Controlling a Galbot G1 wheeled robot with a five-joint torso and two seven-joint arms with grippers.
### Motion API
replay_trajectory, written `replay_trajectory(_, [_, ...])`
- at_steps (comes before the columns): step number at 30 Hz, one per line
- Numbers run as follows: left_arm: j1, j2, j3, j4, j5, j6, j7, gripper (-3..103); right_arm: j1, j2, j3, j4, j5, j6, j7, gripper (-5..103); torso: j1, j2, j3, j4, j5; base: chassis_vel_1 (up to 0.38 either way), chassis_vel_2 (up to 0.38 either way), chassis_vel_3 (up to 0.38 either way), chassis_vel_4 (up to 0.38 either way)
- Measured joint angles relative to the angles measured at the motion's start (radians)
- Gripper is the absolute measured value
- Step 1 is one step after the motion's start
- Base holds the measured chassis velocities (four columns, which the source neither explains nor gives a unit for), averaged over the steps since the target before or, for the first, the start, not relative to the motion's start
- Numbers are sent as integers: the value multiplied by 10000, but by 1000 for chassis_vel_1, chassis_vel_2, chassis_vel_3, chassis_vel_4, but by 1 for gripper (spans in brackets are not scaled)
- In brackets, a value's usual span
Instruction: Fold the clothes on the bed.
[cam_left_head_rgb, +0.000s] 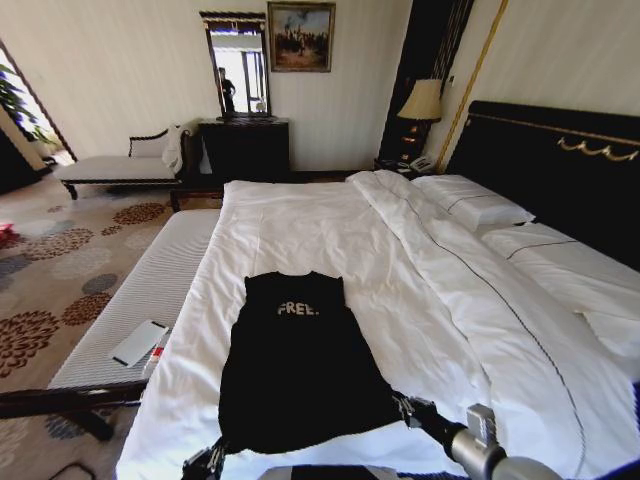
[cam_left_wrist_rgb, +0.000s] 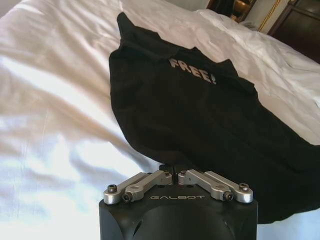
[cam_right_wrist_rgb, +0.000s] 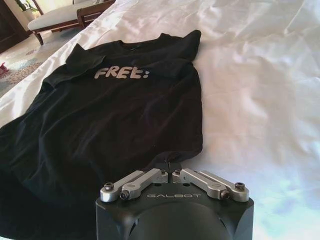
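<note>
Black T-shirt (cam_left_head_rgb: 295, 365) flat on bed (cam_left_head_rgb: 330, 225), "FREE!" lettering up.

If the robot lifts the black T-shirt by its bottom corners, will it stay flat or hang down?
The T-shirt will probably sag between the grippers: its fabric lies limp and wrinkled on the duvet. It looks thin, so likely light. Its sleeves, already folded inward, may flop open.

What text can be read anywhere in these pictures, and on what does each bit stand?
"FREE!" in pale letters on the chest of the black T-shirt.
"GALBOT" on the body of the left gripper, which is shut on the shirt's hem.
"GALBOT" on the body of the right gripper, also shut on the hem.
White card on the bench: no text legible.
</note>
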Motion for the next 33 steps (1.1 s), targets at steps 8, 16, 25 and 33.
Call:
replay_trajectory(8, [337,-312,-661,-310,-119,-433,97,0,-3,253,507,396,542,9,13,0,0,0,0,0,-1,0,0,0,0])
replay_trajectory(16, [105,-664,-1127,-585,-379,-625,91,0,123,375,925,750,1135,-19,95,0,0,0,0,1,0,0,0,0,0])
replay_trajectory(25, [-1860,-767,-1556,-978,-1091,375,-344,0,1307,195,754,802,1907,-256,608,0,0,0,1,1,0,0,0,0,0])
replay_trajectory(33, [-5429,377,-344,-753,-2410,2051,-1883,0,3272,-785,647,289,3437,-746,1517,0,3,-1,3,1,1,0,0,0,0])
